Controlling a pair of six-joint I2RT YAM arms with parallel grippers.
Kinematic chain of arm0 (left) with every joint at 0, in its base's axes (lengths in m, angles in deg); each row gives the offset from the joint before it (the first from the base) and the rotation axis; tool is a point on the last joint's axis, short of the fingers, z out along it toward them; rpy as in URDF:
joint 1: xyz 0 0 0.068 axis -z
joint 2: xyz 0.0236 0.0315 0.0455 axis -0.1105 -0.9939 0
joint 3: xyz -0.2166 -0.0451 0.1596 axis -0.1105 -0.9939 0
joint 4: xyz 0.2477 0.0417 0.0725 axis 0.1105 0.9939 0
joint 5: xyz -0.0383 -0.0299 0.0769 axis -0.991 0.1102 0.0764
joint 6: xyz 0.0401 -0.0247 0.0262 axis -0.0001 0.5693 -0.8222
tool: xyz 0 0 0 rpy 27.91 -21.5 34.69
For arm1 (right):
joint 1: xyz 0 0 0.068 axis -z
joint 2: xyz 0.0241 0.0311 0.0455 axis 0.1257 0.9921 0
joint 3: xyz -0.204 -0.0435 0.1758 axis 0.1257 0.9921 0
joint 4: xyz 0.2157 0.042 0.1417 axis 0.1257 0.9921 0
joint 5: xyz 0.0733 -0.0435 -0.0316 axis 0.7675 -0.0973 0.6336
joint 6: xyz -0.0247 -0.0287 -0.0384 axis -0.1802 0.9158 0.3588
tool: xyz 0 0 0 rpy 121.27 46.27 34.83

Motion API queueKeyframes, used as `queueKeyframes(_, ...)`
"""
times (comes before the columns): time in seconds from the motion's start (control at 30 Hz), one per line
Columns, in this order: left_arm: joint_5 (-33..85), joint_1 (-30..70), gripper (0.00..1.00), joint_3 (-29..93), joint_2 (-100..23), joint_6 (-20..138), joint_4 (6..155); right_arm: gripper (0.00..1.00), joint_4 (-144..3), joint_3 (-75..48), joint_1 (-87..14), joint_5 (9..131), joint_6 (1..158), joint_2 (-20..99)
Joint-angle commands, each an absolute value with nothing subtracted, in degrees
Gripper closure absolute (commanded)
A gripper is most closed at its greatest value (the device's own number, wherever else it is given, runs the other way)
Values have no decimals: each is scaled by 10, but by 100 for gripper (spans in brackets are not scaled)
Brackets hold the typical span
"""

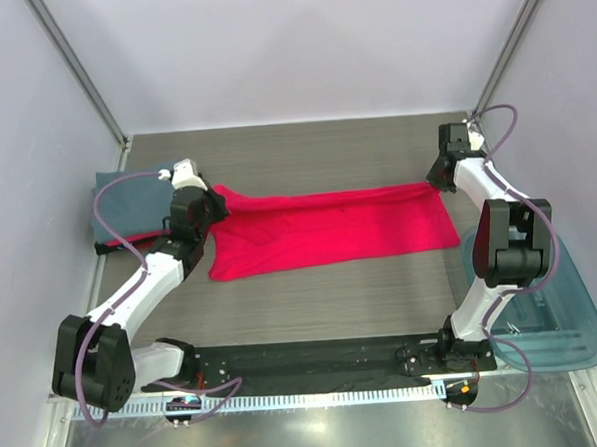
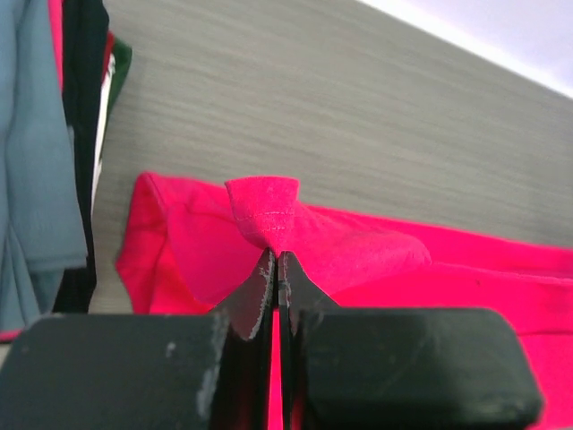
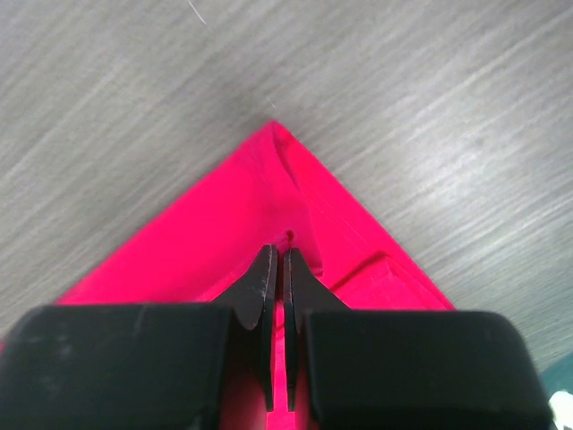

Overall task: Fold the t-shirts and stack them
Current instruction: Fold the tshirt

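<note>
Far left of the overhead view, a slate blue-grey t-shirt (image 1: 127,204) tops a folded pile at the left edge of the table (image 1: 305,148); the left wrist view shows dark and red edges alongside it. Just right of that pile, the left gripper (image 1: 212,204) is clamped tight on the red-pink t-shirt (image 1: 329,230), a tuft of stitched hem poking up past its pinched tips; the shirt lies stretched in a long band across the middle of the frame. At its upper right corner the right gripper (image 1: 437,181) is pinched onto the cloth, jaws nearly together; lower right, a translucent teal tub (image 1: 549,316) sits beside the right arm.
</note>
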State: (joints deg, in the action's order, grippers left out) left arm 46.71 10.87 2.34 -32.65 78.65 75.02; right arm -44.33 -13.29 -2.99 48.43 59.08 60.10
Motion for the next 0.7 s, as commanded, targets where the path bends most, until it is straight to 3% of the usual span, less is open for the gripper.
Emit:
queueKeyframes(0.0, 483, 118, 100, -1, -307, 786, 715, 99, -481, -103, -25, 457, 572, 564)
queueKeyframes(0.67, 468, 144, 98, -112, -205, 815, 778, 99, -573, 58, -18, 434, 493, 494)
